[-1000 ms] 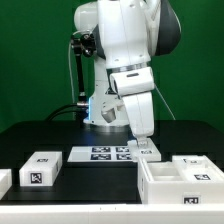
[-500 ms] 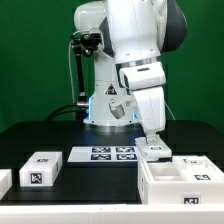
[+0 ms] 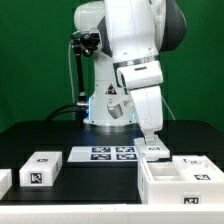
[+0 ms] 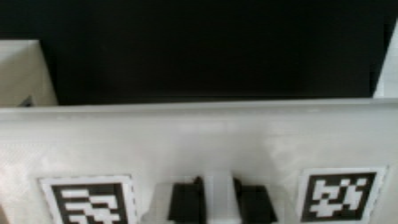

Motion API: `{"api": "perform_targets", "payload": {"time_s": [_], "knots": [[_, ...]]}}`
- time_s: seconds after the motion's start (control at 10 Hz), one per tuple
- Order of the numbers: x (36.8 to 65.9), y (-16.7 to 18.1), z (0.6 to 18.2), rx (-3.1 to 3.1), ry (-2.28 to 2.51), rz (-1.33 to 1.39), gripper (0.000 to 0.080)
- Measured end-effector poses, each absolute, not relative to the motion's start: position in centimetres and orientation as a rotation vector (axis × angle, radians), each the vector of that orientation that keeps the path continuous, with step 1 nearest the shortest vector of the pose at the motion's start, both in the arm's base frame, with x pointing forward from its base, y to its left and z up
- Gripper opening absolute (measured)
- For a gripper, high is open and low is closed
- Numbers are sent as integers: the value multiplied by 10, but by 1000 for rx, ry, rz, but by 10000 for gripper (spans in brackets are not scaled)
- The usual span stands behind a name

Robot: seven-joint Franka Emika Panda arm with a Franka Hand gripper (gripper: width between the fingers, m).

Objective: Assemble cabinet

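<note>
The cabinet (image 3: 168, 181), a large open white box, stands at the front of the exterior view's right. My gripper (image 3: 150, 141) hangs just behind its back left corner, over a small white tagged part (image 3: 154, 152). In the wrist view the gripper (image 4: 217, 200) has its dark fingers (image 4: 185, 201) pressed close on a thin white rib of a broad white panel (image 4: 196, 140) that carries a tag on each side. The fingers hide the rib's lower part.
The marker board (image 3: 109, 154) lies flat at the table's middle. A white tagged block (image 3: 40, 168) sits at the front left, another (image 3: 4, 181) at the far left edge, and one (image 3: 196, 164) in the cabinet's right part.
The arm has swung toward the exterior view's right, and the gripper with the small white tagged part has shifted a little to the right. The last half second shows a small move back to the left.
</note>
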State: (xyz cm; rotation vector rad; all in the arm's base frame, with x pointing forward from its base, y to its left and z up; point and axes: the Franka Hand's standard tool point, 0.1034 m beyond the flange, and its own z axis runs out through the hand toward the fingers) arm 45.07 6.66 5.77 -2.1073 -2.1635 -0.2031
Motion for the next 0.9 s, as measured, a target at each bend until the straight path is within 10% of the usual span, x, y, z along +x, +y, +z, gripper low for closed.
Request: {"api": "perform_targets", "payload": {"time_s": [0.9], "knots": [[472, 66, 59, -2121, -2145, -234, 62]]}}
